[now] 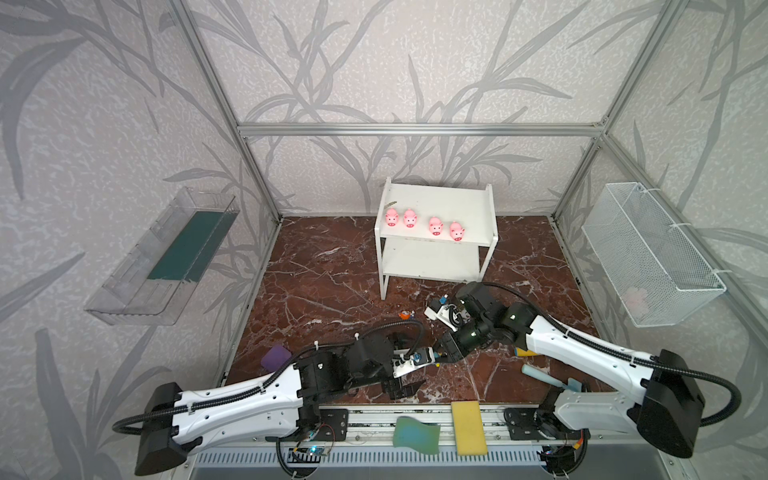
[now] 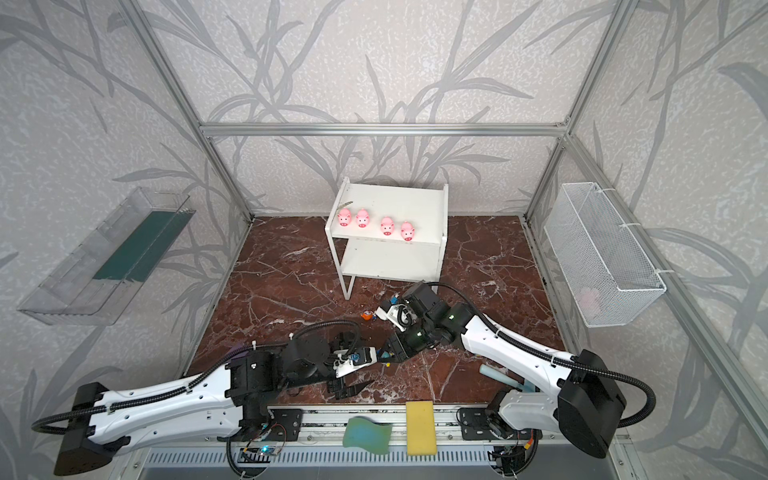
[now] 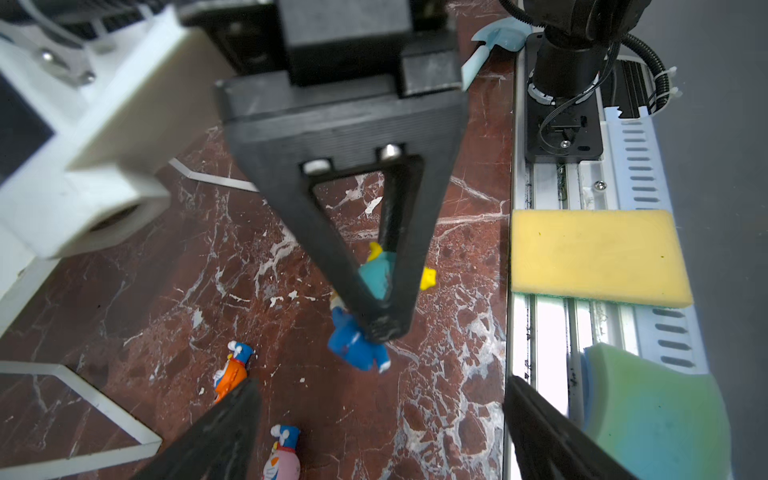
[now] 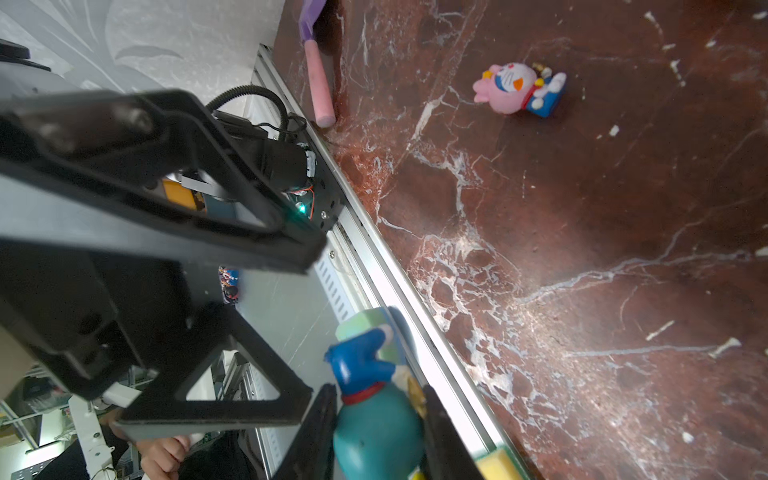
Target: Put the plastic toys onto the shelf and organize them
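Veined red marble floor (image 1: 332,282), glossy teal figurine (image 4: 374,428) pinched in right gripper (image 4: 378,395)

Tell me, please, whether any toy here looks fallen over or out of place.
Yes. The pink figurine seems to lie on its side on the marble tabletop, off the shelf, where four pigs stand in a row. The right gripper holds a teal figurine.
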`<state>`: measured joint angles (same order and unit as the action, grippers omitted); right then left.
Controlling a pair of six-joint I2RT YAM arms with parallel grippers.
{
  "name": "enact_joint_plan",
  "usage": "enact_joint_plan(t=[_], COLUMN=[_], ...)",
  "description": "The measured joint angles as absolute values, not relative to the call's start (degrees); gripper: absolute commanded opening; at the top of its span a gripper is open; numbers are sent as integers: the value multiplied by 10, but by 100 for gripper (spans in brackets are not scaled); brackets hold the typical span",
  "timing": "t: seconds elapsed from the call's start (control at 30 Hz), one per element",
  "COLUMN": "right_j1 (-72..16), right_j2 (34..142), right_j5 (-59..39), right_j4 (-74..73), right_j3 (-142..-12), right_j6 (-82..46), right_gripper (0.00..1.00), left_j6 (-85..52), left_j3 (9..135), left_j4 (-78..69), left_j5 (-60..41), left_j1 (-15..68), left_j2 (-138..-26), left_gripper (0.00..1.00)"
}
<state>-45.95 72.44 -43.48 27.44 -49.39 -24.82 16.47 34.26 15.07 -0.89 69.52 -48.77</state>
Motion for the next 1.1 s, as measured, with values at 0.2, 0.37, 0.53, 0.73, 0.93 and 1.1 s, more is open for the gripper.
enact_joint_plan(t=[0.2,0.37,0.53,0.73,0.93,1.1], right_j1=[-454,-454,-454,-454,-454,-454], right_j2=[746,755,760,760,759,759], right_j5=[-464,-481,-495,-505,-507,-511], right_j4=[270,270,271,277,286,291], right_j3=[-498,-500,-514,-523,-523,-523], right_j6=[-269,-277,-277,-274,-272,-267], right_gripper=[21,21,21,21,21,23], left_j6=[186,197,201,205,209,209], left_j3=[343,343,343,343,343,343], left_j4=[126,119,119,119,119,119], left_j5=[23,36,41,45,50,55], left_j1=[710,712,714,716,716,716], left_j2=[-499,-509,-524,-537,-539,-539], left_gripper=[81,70,64,54,38,31])
